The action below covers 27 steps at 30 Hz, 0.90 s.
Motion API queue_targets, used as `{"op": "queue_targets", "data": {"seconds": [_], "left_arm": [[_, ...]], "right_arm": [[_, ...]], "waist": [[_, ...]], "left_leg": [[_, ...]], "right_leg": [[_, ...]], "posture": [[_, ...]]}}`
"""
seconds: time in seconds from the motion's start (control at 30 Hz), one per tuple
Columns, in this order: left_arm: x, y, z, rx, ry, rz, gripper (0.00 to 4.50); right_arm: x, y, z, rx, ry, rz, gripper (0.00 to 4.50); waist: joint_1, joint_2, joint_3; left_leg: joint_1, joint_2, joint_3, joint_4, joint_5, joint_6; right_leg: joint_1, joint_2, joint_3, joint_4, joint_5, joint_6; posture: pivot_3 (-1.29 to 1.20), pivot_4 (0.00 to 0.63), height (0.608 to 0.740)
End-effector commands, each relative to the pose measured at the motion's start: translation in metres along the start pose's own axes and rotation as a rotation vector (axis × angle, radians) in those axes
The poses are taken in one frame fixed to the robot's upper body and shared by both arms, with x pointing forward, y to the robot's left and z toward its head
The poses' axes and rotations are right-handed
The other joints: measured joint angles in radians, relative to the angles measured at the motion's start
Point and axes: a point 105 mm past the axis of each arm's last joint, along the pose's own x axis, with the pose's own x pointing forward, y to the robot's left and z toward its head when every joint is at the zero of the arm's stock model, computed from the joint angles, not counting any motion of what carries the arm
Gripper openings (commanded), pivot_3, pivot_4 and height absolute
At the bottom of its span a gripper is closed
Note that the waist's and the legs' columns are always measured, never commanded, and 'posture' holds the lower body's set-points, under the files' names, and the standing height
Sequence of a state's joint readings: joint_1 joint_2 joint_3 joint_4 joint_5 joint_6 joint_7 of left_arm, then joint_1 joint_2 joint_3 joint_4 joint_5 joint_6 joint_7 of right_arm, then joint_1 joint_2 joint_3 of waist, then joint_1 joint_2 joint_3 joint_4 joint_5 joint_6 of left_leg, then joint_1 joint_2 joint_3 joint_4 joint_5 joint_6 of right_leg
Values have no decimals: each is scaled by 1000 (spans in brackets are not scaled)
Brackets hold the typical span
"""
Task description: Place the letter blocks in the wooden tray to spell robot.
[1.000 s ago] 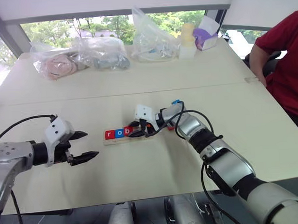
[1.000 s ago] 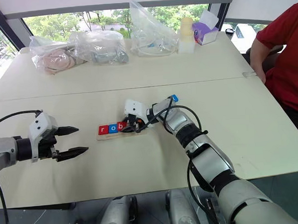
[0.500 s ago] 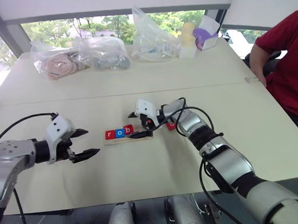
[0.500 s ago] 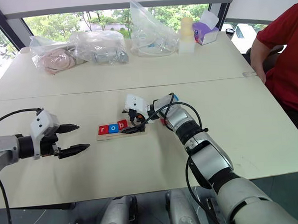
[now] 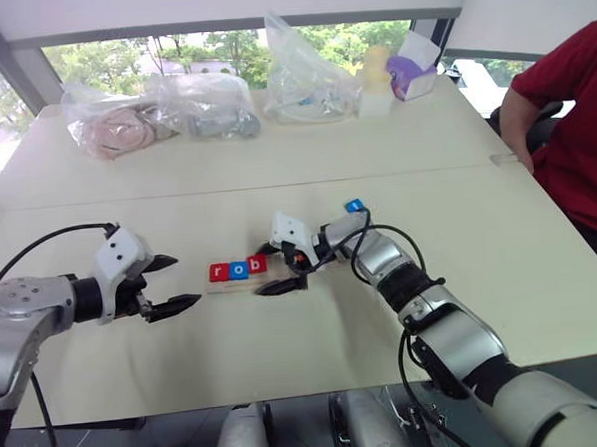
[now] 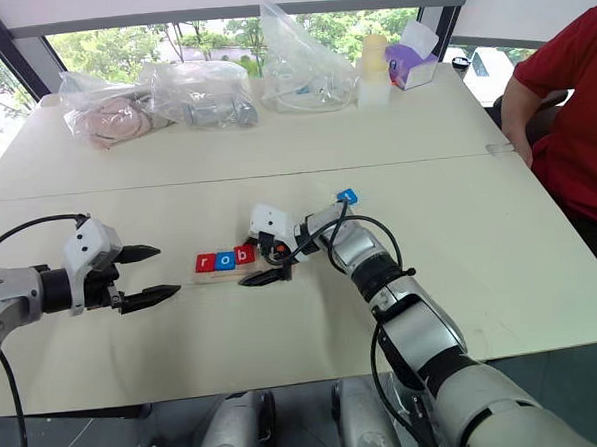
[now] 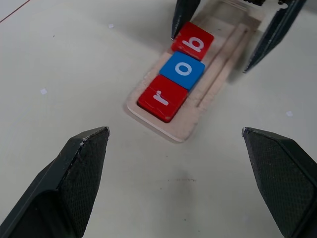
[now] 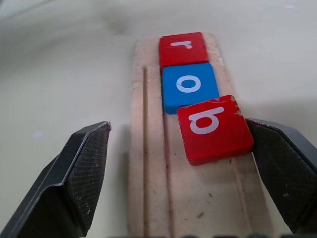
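Note:
The wooden tray lies mid-table and holds three letter blocks in a row: red r, blue o and red b. In the right wrist view the b sits slightly askew next to the o, its corner against one finger. My right gripper is open and straddles the tray's bare end. My left gripper hovers open to the left of the tray, pointing at it. A blue block lies on the table behind my right arm.
Clear plastic bags stand along the table's far edge, with a pale yellow bottle and a purple box. A person in a red shirt sits at the right side of the table.
My right gripper has opened and let go of the red b, which now lies in the tray beside the o. The left arm has stayed put.

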<state>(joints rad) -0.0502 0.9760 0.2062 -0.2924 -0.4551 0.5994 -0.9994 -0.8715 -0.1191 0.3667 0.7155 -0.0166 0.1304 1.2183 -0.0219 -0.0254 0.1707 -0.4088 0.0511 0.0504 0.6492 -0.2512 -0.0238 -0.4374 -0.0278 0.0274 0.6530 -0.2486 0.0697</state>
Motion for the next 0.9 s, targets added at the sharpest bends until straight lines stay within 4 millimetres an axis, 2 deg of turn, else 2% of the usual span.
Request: {"op": "queue_targets", "data": {"seconds": [0.03,0.33,0.73,0.9], "left_arm": [[-1,1,5,30,-15,9,4500],[3,1,4,29,-19,7,4500],[6,3,5,34,-22,4,4500],[5,3,5,33,-20,5,4500]], "right_arm": [[0,4,18,-57,-41,17,4435],[-6,4,19,-96,-38,-25,4435],[-2,18,14,-54,-34,14,4435],[-4,16,22,-68,-54,-16,4435]], "waist": [[0,0,0],[1,0,0],[1,0,0],[1,0,0]], "left_leg": [[0,0,0,0,0,0],[0,0,0,0,0,0],[0,0,0,0,0,0],[0,0,0,0,0,0]], "right_leg": [[0,0,0,0,0,0],[0,0,0,0,0,0],[0,0,0,0,0,0],[0,0,0,0,0,0]], "posture": [[0,150,738],[0,150,738],[0,150,738],[0,150,738]]}}
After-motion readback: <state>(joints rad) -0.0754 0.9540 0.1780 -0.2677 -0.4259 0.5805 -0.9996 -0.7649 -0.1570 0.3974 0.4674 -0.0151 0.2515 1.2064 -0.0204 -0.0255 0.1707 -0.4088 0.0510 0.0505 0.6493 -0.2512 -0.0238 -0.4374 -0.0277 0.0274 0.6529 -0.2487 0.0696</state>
